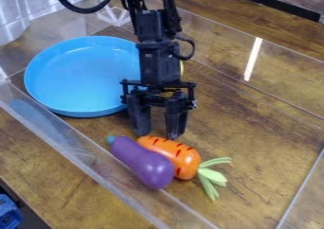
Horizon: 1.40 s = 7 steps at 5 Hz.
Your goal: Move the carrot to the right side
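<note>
At the lower left edge of the frame, a small piece of a blue object [9,212] showed, too cut off to name. A clear, see-through strip [76,143] ran slantwise from the left edge down toward the bottom, along the near side of the wooden counter [260,119]. Just below the middle of the frame lay the purple toy eggplant [143,163], its teal stem end pointing to the upper left and its rounded end to the lower right. Right beside it, on its right, was the carrot [171,155], orange with dark stripes; its light green leafy top [213,175] spread toward the lower right. The carrot lay below and a little right of the frame's centre, its upper left end close to the claw. The black claw [159,131] pointed downward just behind the carrot, its two fingers apart with a gap between them, so it was released; whether a fingertip touched the carrot could not be told. Farther back, to the left of the claw, sat a round blue plate or bowl [79,77] in the upper left. The black arm [154,29] came down from the top edge, and behind it, to its right, a bit of something yellow [181,66] peeked out. A bright streak of light [253,55] lay on the wood in the upper right.
</note>
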Available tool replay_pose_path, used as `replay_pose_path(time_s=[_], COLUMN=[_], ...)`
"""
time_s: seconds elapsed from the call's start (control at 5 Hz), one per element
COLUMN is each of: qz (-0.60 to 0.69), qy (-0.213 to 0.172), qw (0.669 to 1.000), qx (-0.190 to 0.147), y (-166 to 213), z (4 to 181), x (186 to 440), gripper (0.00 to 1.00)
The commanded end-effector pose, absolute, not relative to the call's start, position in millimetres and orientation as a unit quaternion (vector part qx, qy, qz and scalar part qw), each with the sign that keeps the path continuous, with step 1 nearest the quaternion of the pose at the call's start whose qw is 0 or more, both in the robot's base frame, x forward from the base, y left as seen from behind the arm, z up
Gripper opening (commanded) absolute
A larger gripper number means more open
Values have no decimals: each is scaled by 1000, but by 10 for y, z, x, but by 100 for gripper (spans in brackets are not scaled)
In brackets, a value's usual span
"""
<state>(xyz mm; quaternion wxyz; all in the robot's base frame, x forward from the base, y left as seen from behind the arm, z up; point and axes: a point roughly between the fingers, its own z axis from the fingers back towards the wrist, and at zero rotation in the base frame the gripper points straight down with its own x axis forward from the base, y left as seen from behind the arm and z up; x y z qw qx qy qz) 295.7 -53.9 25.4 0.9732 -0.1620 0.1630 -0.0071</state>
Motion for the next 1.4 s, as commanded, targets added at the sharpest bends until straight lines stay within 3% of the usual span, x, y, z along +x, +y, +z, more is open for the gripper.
replay_pose_path(time_s=[0.0, 0.6, 0.8, 1.0, 1.2], qz=[-19, -33, -37, -41, -43], qy=[149, 141, 138, 133, 126], qw=[976, 976, 976, 977, 978], qx=[-161, -160, -162, -162, -162], y=[-649, -777, -791, -797, -795], z=[291, 283, 311, 351, 392], x=[3003, 3079, 3130, 3197, 3273], gripper=[100, 100, 0, 100, 100])
